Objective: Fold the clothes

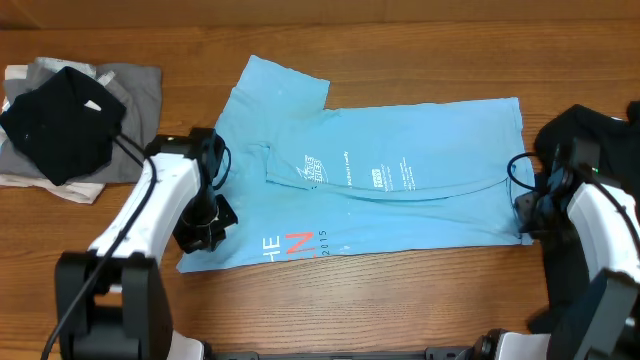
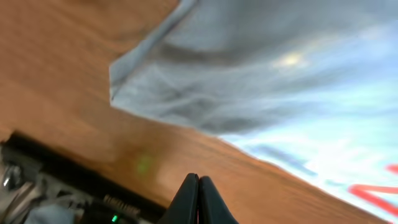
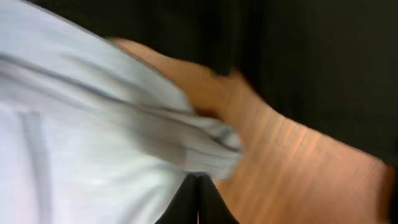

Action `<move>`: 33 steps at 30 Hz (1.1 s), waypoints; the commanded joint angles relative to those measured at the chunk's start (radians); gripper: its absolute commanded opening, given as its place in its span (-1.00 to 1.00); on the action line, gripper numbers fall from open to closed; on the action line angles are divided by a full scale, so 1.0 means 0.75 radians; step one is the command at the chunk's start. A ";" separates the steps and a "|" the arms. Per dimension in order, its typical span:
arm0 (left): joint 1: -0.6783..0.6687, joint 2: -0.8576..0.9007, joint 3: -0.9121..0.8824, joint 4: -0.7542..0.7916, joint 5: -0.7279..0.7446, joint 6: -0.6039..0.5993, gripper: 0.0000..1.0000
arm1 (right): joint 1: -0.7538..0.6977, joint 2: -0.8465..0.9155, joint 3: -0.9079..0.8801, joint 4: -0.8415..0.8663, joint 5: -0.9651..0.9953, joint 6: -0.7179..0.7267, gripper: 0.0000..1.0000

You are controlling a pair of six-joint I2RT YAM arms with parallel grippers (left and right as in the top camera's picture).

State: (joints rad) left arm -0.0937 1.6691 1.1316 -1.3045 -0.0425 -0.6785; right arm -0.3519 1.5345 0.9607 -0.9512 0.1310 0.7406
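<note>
Up close at the left gripper [image 2: 199, 190], we see both fingers pressed flat together with nothing visible between them. Bare wooden table [image 2: 68, 93] lies under and just ahead of the tips. The light blue T-shirt [image 2: 267, 68] begins just beyond, its nearest part a folded corner. The view is blurred.

At the right gripper [image 3: 199, 183] the fingers are closed. Soft bunched pleats of the shirt's edge gather right at the tips, but we read it as empty, just above the fabric. Wood grain runs to its right.

From overhead, the left arm [image 1: 150, 205] has a white shell and black joints. Its wrist is bent down at the shirt's near left corner, beside red and white lettering [image 1: 295, 244]. The shirt spreads flat from this gripper across to the other, with one sleeve folded in. The right arm [image 1: 600, 215] is bent low at the shirt's far side edge. A dark cloth [image 1: 595, 130] lies just beyond it.

Farthest off, well outward of the left gripper, a black garment [image 1: 55, 125] sits on a rumpled grey garment [image 1: 140, 85].
</note>
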 commanded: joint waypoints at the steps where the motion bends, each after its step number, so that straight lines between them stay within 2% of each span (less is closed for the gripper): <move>1: 0.011 -0.063 -0.005 0.077 0.015 0.087 -0.90 | 0.012 -0.097 0.002 0.116 -0.247 -0.284 -0.92; 3: 0.010 -0.062 -0.005 0.143 0.116 0.208 -0.92 | 0.024 -0.095 0.002 0.173 -0.433 -0.416 -0.92; 5: 0.010 -0.056 -0.005 0.198 0.217 0.300 -0.92 | 0.042 -0.081 0.002 0.181 -0.479 -0.440 -0.92; 8: 0.009 -0.038 -0.006 0.224 0.261 0.301 -0.91 | 0.061 -0.039 0.002 0.164 -0.400 -0.440 -0.93; 20: -0.016 0.169 -0.006 0.271 0.261 0.308 -0.91 | 0.057 0.143 0.002 0.176 -0.392 -0.429 -0.92; 25: -0.040 0.237 -0.006 0.279 0.263 0.301 -0.91 | 0.056 0.165 0.002 0.181 -0.257 -0.386 -0.92; 33: -0.041 0.299 -0.006 0.289 0.260 0.301 -0.92 | 0.056 0.279 0.002 0.225 -0.281 -0.338 -0.92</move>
State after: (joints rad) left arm -0.1211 1.8645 1.1316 -1.0874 0.1463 -0.4671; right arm -0.3073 1.6939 0.9607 -0.7902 -0.0891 0.4641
